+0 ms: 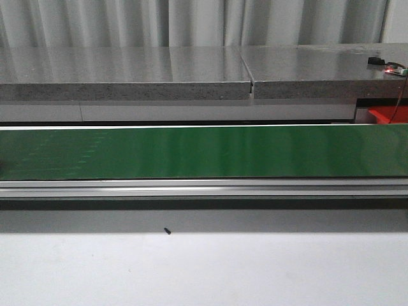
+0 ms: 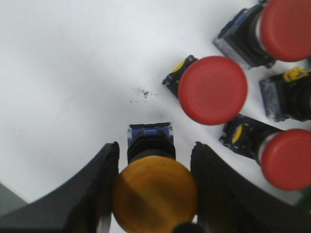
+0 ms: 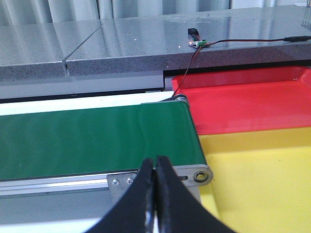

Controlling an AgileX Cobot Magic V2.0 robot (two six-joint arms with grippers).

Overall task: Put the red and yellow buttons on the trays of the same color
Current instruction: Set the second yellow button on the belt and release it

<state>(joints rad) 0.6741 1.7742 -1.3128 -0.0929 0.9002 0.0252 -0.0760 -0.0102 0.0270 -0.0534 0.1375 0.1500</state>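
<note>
Front view only gives you the green belt [image 1: 204, 152]. Your left wrist view shows the left gripper [image 2: 154, 187] closed on the yellow button [image 2: 154, 194], red buttons [image 2: 212, 90] beside it; the right gripper [image 3: 155, 194] is closed, empty, near the yellow tray [image 3: 262, 179].

Even, bright overhead lighting; soft glare on the grey stone counter [image 1: 191, 70]; close-up yellow mushroom-head push button [image 2: 154, 194] blurred.
</note>
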